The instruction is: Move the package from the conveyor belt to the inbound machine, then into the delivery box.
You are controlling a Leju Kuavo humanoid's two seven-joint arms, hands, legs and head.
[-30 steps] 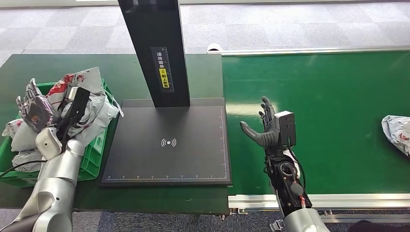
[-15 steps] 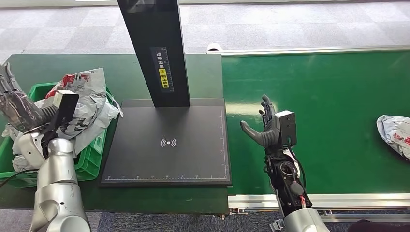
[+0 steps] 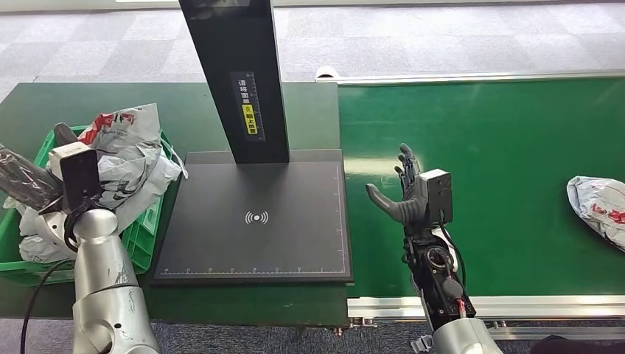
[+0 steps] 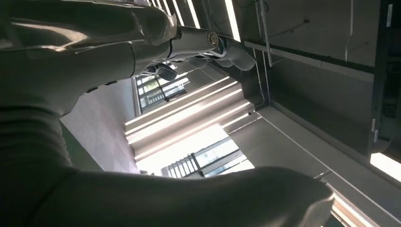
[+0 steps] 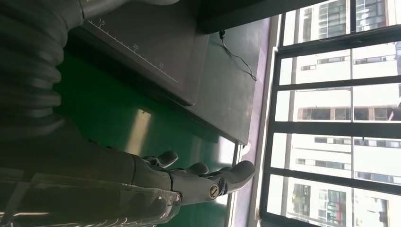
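A grey-white package (image 3: 598, 204) with red print lies on the green conveyor belt (image 3: 501, 140) at the far right edge. My right hand (image 3: 403, 196) hovers open over the belt's left end, thumb pointing toward the inbound machine's black platform (image 3: 254, 217); its spread fingers (image 5: 208, 182) hold nothing. My left hand (image 3: 22, 184) is at the far left over the green delivery box (image 3: 144, 236), which holds several crumpled packages (image 3: 129, 151). In the left wrist view the left hand (image 4: 142, 42) points up at the ceiling with straight fingers and nothing in it.
The machine's black post (image 3: 236, 74) rises from the back of the platform. A metal rail (image 3: 516, 302) runs along the belt's near edge. The dark green table (image 3: 44, 103) stretches behind the box.
The package on the belt has moved left, further into view. My left arm has swung out to the left and its hand has drawn back toward the picture's edge. The right hand has stayed put.
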